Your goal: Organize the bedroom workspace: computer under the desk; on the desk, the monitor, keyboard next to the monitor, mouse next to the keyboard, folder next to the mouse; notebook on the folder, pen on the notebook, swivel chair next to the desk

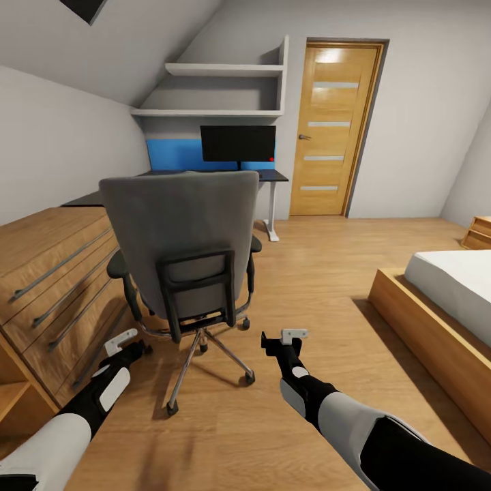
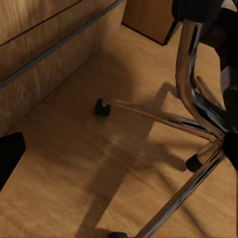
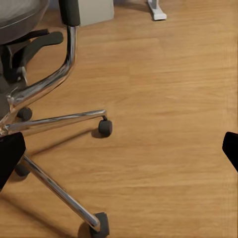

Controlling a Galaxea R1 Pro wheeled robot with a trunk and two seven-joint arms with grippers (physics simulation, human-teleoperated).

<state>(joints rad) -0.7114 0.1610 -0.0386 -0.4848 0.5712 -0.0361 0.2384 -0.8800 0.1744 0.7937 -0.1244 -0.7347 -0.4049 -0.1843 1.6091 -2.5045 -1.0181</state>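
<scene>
A: Head view?
B: Chair (image 1: 187, 239) centre, back toward the camera, on the wood floor (image 1: 320, 273); worktop (image 1: 269, 175) behind it against the far wall, blue panel (image 1: 174, 154) along its back edge; monitor (image 1: 238, 143) upright on the worktop, screen dark; two wall shelves (image 1: 218, 88) above; door (image 1: 335, 129) right of the worktop; drawer unit (image 1: 48, 273) along the left wall; bed (image 1: 443, 300) at right.
A: End effectors there?
B: Left end effector (image 1: 121, 339) low beside the chair base, near the drawer unit; right end effector (image 1: 294, 335) just right of the chair base; both over the floor, holding nothing; how far apart the fingers stand, cannot tell from here.
A: Left wrist?
B: Chrome base spokes (image 2: 163, 119) and casters (image 2: 102, 107) on the floor; drawer front with a grey rail handle (image 2: 59, 44) alongside; one dark fingertip (image 2: 9, 156) at the frame edge, another (image 2: 231, 151) at the opposite edge; wide apart, nothing between.
A: Right wrist?
B: Chair base again, caster (image 3: 104, 127) near centre, seat edge (image 3: 20, 15) in the corner; white worktop foot (image 3: 156, 10) far off; dark fingertips (image 3: 10, 156) at opposite frame edges, spread wide, empty.
</scene>
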